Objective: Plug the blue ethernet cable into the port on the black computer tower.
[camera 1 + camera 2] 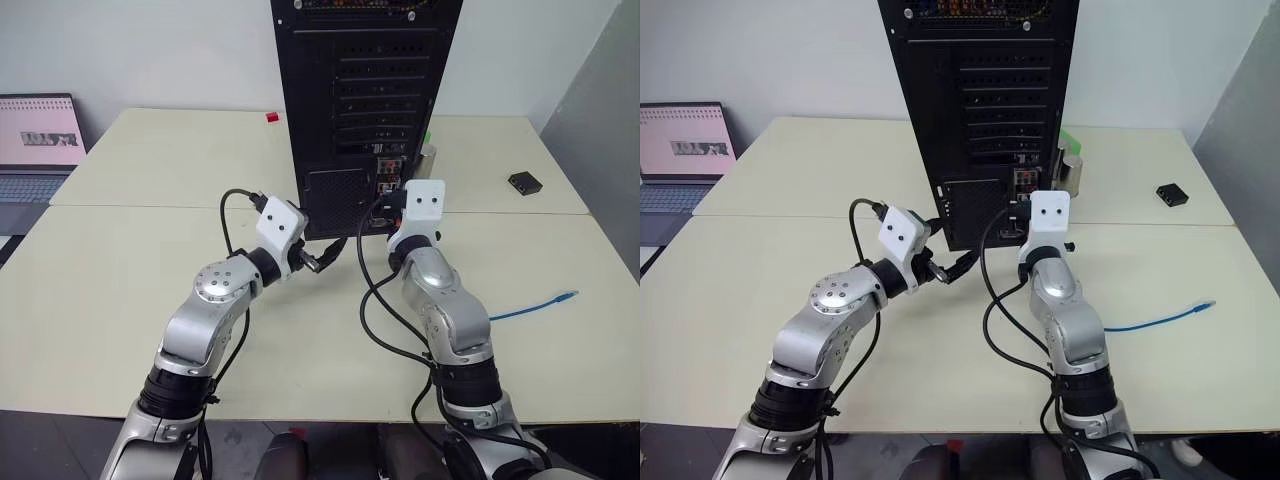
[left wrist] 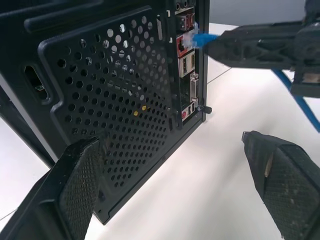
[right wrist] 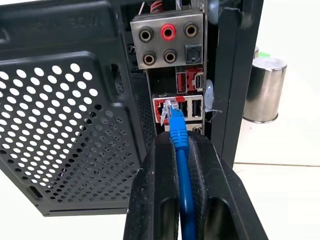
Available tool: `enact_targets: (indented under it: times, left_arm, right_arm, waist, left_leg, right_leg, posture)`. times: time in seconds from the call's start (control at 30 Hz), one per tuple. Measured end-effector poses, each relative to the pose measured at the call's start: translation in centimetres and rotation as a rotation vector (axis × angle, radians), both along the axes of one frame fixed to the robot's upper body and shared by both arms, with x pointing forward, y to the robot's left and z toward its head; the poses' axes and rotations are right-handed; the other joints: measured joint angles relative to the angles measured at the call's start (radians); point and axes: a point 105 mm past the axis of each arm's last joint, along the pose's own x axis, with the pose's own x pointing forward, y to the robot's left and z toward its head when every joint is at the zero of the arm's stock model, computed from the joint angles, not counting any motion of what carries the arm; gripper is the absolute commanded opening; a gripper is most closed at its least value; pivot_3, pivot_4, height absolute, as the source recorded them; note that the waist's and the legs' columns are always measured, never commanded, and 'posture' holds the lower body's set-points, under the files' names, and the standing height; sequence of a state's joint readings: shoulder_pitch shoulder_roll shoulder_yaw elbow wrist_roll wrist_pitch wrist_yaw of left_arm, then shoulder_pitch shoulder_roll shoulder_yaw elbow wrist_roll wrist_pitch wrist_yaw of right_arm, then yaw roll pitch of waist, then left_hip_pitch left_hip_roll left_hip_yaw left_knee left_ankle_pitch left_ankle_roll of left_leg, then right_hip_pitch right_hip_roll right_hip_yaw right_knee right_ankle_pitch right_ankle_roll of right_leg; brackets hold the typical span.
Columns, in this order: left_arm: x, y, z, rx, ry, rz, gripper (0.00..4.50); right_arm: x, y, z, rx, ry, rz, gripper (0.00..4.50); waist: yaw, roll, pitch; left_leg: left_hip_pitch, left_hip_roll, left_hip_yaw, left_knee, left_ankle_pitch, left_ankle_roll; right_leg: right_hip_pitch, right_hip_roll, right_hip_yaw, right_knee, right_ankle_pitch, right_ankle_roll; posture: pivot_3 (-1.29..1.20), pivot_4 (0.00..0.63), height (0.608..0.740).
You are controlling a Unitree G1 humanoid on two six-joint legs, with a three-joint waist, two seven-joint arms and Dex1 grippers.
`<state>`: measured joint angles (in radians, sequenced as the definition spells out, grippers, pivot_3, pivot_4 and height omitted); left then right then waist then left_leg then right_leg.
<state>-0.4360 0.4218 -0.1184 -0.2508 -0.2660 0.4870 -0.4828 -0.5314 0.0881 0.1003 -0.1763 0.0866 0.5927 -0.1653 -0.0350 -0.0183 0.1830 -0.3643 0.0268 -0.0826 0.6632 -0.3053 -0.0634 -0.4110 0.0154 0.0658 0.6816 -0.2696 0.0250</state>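
The blue ethernet cable (image 3: 178, 150) has its clear plug at the port (image 3: 165, 107) low on the upright black computer tower (image 1: 365, 90); its far end lies near the desk's right edge.

Both arms (image 1: 215, 310) have silver metal shells with black bands near the base. Each wrist carries a white block (image 1: 280, 225) with two small dark holes. Loose black cables (image 1: 385, 320) loop alongside. The jaws are black and textured.

Office: pale desks (image 1: 150, 170), open laptop (image 1: 38, 150).
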Motion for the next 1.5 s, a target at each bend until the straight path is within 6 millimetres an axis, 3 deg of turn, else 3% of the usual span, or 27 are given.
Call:
enact_targets:
  times: [1.5]
  left_arm:
    - [0.1,0.1,0.2,0.015,-0.033,-0.01,4.5]
  right_arm:
    - [0.3,1.5,0.0,-0.101,-0.022,0.013,0.0]
  waist:
    - [-0.023,0.0,0.0]
  left_leg:
    - [0.0,0.001,0.001,0.0,0.0,0.0]
  right_leg:
    - [-0.001,0.001,0.001,0.0,0.0,0.0]
  posture:
    - [0.0,0.15,0.74]
